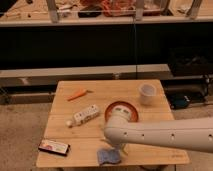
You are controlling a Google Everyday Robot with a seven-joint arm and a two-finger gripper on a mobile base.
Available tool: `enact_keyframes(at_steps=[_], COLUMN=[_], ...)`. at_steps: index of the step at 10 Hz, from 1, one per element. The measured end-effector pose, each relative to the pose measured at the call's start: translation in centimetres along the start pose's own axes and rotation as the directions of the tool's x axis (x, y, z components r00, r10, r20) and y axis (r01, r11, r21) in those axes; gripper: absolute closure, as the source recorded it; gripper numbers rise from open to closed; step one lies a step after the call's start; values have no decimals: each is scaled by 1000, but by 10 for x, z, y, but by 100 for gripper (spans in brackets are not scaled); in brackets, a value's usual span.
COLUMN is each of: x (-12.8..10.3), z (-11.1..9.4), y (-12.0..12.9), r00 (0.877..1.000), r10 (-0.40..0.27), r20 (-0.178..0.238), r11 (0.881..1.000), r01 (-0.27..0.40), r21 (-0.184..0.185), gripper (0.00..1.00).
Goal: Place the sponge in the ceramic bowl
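Observation:
The blue-grey sponge (108, 156) lies flat near the front edge of the wooden table (65, 130). The orange-red ceramic bowl (124, 108) stands behind it at the table's middle right, its near rim hidden by my white arm. The arm reaches in from the right. My gripper (118, 148) hangs from the arm's end just above the sponge's right edge, open, and the sponge rests on the table.
A white cup (147, 93) stands at the back right. An orange carrot-like piece (77, 94) lies at the back left, a white oblong item (84, 115) left of the bowl, and a black-and-white packet (54, 146) at the front left corner.

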Motion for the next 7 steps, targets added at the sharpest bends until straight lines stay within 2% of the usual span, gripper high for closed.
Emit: enact_keyframes(at_steps=[7], x=[-5], z=[19], y=[-4], r00=[998], r10=[-69], r20=[-4], r11=[997], r01=[69], r21=[-17], gripper=[20])
